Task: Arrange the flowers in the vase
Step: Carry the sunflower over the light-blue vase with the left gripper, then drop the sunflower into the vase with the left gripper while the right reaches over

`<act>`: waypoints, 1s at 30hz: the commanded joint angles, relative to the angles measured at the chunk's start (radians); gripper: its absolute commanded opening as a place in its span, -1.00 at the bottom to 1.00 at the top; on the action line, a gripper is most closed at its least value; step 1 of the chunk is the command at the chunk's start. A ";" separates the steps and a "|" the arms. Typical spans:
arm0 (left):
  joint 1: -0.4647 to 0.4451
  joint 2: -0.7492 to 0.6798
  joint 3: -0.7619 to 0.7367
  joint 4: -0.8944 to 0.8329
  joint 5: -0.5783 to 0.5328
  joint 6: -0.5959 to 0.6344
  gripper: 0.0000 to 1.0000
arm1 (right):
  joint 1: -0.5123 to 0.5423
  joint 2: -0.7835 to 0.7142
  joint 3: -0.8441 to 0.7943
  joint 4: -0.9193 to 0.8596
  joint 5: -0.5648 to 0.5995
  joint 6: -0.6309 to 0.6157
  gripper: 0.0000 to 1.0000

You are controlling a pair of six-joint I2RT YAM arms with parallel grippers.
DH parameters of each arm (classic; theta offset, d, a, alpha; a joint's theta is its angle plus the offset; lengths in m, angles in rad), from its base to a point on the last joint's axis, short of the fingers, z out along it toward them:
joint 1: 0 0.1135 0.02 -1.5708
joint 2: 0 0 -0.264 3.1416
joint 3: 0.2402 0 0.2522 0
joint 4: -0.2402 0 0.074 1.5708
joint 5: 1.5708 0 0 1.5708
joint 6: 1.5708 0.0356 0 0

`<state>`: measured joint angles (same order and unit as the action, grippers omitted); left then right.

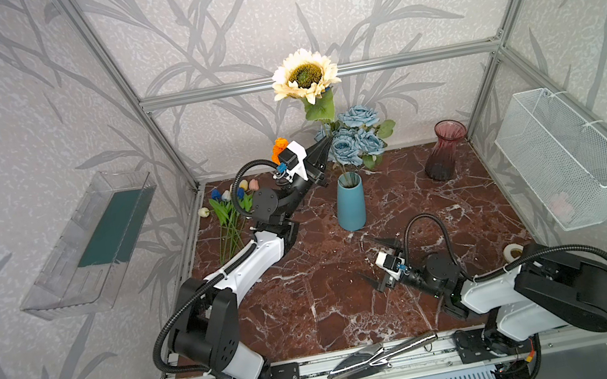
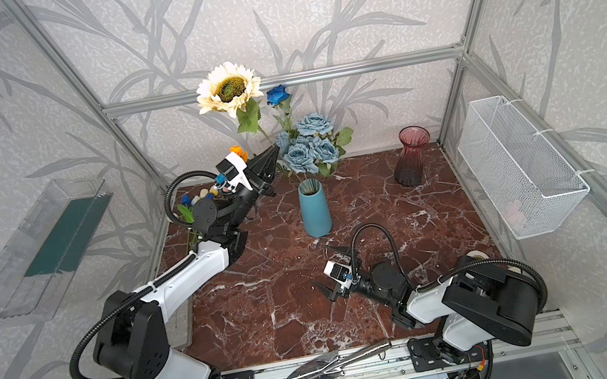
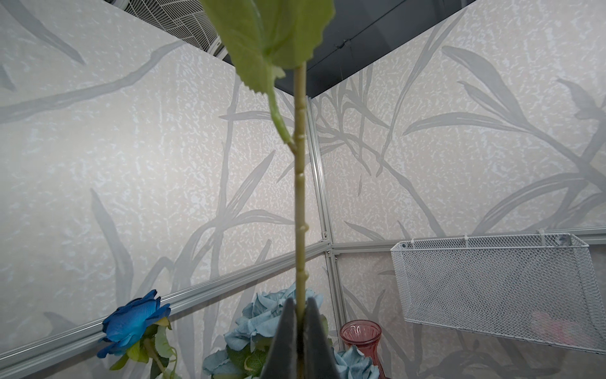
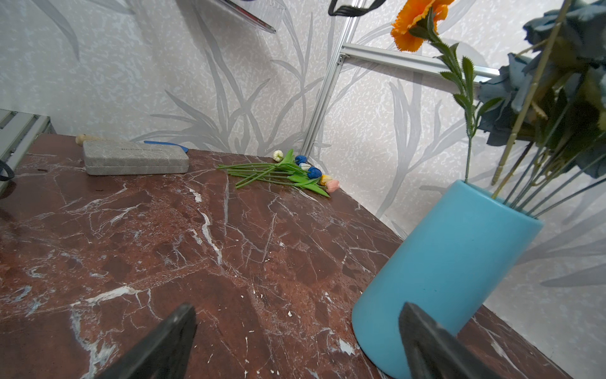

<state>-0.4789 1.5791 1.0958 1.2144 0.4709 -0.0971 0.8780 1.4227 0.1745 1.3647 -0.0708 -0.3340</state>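
Note:
My left gripper [image 1: 323, 145] [image 2: 273, 153] [image 3: 300, 306] is shut on the pale stem [image 3: 300, 197] of the cream sunflower [image 1: 305, 76] [image 2: 229, 87], held upright over the blue vase [image 1: 350, 203] [image 2: 315, 209] [image 4: 449, 269]. The stem's lower end [image 4: 496, 178] hangs just above the vase's mouth. In the vase stand the dusty-blue rose bunch [image 1: 356, 139] [image 3: 262, 315], a dark blue rose [image 2: 278, 94] [image 3: 134, 323] and an orange marigold [image 4: 416, 23]. Small tulips [image 1: 232, 203] [image 4: 295, 172] lie at the back left. My right gripper [image 1: 369, 259] [image 2: 323, 265] [image 4: 295, 315] is open and holds nothing, low in front of the vase.
A pink glass vase [image 1: 445, 151] stands at the back right. A white mesh basket [image 1: 566, 157] hangs on the right wall, a clear tray [image 1: 91, 240] on the left wall. A metal trowel [image 1: 382, 356] lies on the front rail. A grey case [image 4: 134, 157] rests at the table's left edge.

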 commanded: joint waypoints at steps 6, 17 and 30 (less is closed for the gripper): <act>-0.006 0.021 -0.067 -0.004 -0.029 -0.005 -1.00 | 0.006 0.002 0.000 0.042 -0.003 0.001 0.94; -0.021 0.027 -0.179 -0.043 -0.048 -0.005 -1.00 | 0.006 0.024 0.011 0.042 -0.006 0.004 0.94; -0.036 0.039 -0.264 -0.075 -0.061 0.006 -0.80 | -0.010 0.007 0.092 -0.073 0.197 0.100 0.99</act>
<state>-0.5068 1.6341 0.8650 1.1431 0.4103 -0.1040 0.8776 1.4681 0.2169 1.3415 0.0296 -0.2905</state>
